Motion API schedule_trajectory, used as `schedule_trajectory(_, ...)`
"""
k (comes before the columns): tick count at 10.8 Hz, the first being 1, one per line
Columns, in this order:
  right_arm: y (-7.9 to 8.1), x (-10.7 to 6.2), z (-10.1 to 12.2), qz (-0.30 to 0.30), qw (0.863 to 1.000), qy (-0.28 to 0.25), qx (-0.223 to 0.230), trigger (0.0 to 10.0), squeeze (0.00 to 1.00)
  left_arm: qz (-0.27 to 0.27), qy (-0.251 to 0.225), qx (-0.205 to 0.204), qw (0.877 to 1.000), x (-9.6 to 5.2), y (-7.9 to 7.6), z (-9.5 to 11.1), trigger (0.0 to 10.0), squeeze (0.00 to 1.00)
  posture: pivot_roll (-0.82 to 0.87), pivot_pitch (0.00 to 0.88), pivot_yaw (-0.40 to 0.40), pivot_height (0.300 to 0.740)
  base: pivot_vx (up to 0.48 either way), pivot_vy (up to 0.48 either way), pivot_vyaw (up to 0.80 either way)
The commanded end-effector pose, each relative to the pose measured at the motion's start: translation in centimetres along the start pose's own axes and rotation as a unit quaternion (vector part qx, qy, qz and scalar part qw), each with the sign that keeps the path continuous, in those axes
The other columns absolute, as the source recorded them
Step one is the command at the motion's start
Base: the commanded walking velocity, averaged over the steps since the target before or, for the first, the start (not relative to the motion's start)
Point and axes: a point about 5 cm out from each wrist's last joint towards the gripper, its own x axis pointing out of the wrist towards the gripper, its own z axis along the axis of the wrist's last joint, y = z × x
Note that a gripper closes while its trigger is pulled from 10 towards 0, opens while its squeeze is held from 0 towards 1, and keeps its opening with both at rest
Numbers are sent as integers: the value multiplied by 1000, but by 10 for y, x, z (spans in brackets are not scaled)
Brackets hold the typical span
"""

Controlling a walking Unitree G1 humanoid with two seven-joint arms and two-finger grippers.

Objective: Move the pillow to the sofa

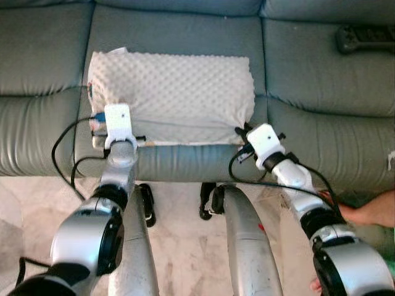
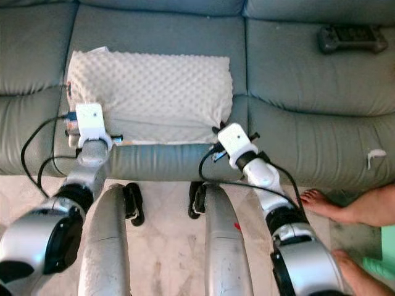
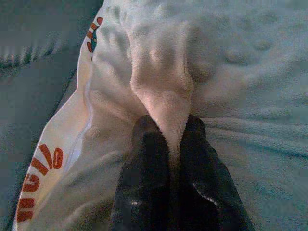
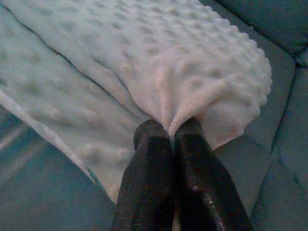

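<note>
Dimpled cream fleece covers the pillow (image 1: 173, 95), which in the left eye view lies flat on the seat cushion of the grey-green sofa (image 1: 308, 117), front edge just at the seat's lip. Left gripper (image 1: 106, 131) sits at the pillow's front left corner, right gripper (image 1: 242, 137) at its front right corner; a dark remote (image 1: 365, 38) lies well apart on the far right cushion. Right eye view: same layout; a person's bare foot (image 2: 321, 203) rests on the floor near the right arm. Left wrist view: both black fingers (image 3: 144, 159) are clamped on a pinched ridge of fleece, with a cover hem bearing orange lettering (image 3: 45, 161) just beside them. Right wrist view: the fingers (image 4: 149, 159) are likewise clenched on a gathered fold at the corner, sofa cushion beneath. Judgement: the pillow looks light, soft and floppy, not fragile; the cover bunches, so a pinch takes fabric rather than filling and could slide. Corners are the sensible hold, one each side, to stop sagging. Pillow appears placed; letting go is probably what remains.
</note>
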Motion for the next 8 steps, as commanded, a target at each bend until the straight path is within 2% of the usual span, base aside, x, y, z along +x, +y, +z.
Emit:
schedule_trajectory(1,-27,-29,-31,-74,995,70,26,10000,776,60,56,-3,997,0,33,-26,10000,0,-104,546,-14,643,0,0,0)
schedule_trajectory(2,-27,-28,-31,-83,994,67,37,10000,1000,60,54,-6,997,1,32,-24,10000,1000,-102,545,-13,643,0,0,0)
schedule_trajectory(4,-19,-30,-33,-80,994,63,43,10000,1000,55,57,-8,997,-1,30,-26,10000,1000,-103,543,-11,643,0,0,0)
schedule_trajectory(6,-20,-32,-34,-85,993,62,48,10000,1000,55,55,-9,997,0,31,-25,10000,1000,-104,533,-13,643,0,0,0)
schedule_trajectory(8,-21,-30,-31,-90,993,54,51,10000,1000,25,52,-18,998,-1,22,-24,10000,1000,-102,528,-13,643,0,0,0)
